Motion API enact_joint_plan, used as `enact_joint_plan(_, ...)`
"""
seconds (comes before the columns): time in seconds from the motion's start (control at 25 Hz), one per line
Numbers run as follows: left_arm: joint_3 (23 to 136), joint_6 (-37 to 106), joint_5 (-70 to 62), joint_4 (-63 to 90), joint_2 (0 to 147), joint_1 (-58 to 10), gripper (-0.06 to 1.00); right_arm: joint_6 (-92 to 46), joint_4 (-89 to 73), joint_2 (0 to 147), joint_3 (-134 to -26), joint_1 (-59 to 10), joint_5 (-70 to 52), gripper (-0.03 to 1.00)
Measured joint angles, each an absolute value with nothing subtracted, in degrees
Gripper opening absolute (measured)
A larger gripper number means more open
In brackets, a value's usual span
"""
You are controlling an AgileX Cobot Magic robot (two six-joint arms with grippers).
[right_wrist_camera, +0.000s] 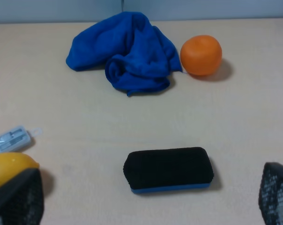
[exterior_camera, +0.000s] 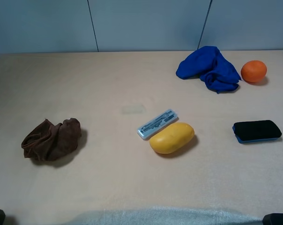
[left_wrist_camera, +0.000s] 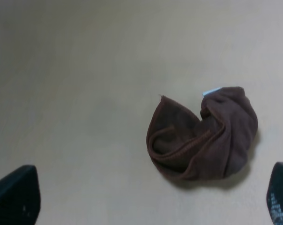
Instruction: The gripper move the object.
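A crumpled brown cloth (exterior_camera: pixel 51 139) lies at the table's left and shows in the left wrist view (left_wrist_camera: pixel 204 138). My left gripper (left_wrist_camera: pixel 146 200) is open and empty, short of the cloth, with its fingertips (left_wrist_camera: pixel 15 194) far apart. A black eraser with a blue base (exterior_camera: pixel 256 131) lies at the right and shows in the right wrist view (right_wrist_camera: pixel 168 169). My right gripper (right_wrist_camera: pixel 145 199) is partly open and empty, still well away from it. A yellow mango-shaped object (exterior_camera: pixel 172 138) lies in the middle, touching a clear plastic case (exterior_camera: pixel 157 123).
A crumpled blue cloth (exterior_camera: pixel 209 68) and an orange (exterior_camera: pixel 253 71) lie at the back right, close together. A grey wall runs behind the table's far edge. A pale strip (exterior_camera: pixel 151 217) lies along the front edge.
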State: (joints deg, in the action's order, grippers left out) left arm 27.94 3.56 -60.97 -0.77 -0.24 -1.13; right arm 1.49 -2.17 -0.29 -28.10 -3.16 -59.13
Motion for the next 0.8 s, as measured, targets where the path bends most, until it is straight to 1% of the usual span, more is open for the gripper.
enact_joint_plan(0.8, 27.9, 3.6, -61.0, -0.8, -0.4, -1.1, 0.98, 1.5, -2.2, -0.3, -28.1, -3.2, -59.1, 0.69)
